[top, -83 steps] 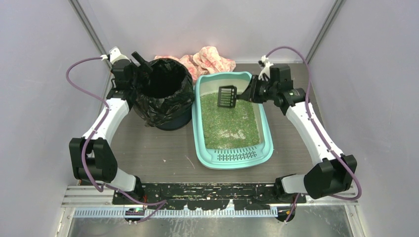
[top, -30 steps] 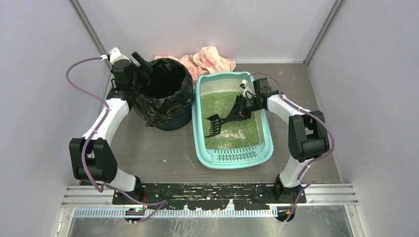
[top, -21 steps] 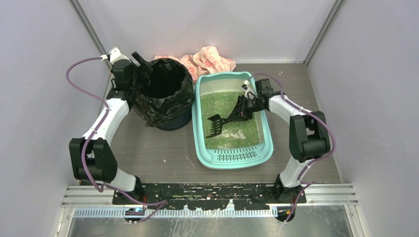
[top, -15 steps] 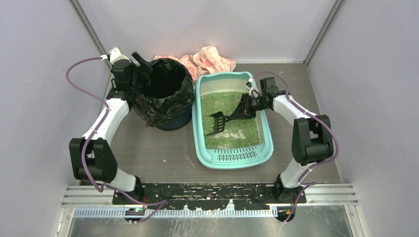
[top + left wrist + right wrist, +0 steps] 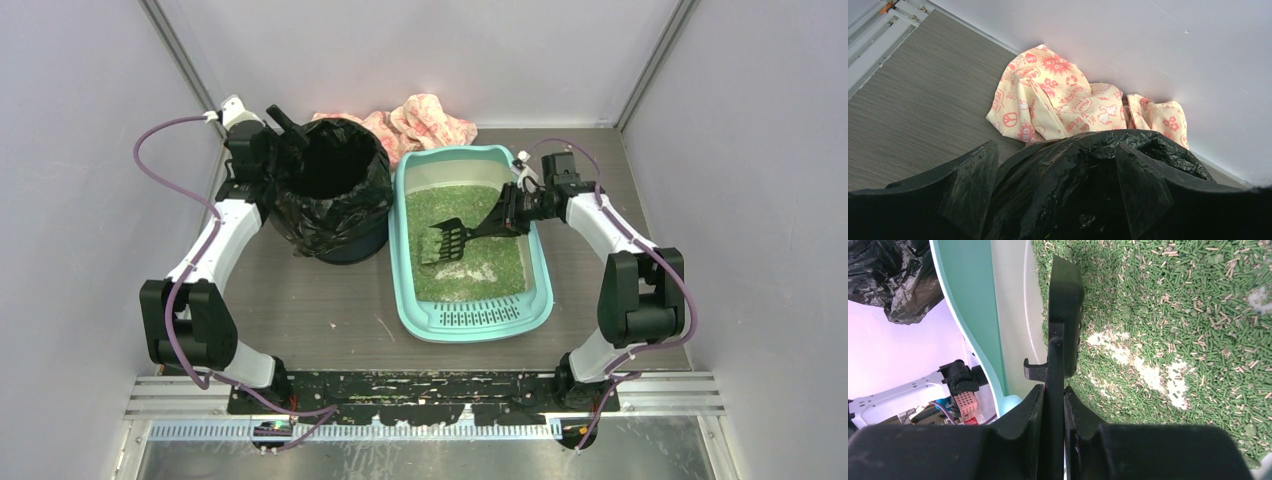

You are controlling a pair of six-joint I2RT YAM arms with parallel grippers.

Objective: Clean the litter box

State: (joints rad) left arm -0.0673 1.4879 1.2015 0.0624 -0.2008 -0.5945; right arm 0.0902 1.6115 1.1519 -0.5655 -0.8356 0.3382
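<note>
Centre frame, right gripper (image 5: 503, 218) clamps the scoop (image 5: 447, 240) over the litter box (image 5: 480, 318) — bin (image 5: 330, 215) just left. Left gripper (image 5: 283, 122) at its rim — grip unclear.

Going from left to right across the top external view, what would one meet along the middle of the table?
Left arm → bin lined with a black bag → left rim of the litter box → scoop, inside the box → right gripper, closed on the scoop's handle → right arm.
</note>
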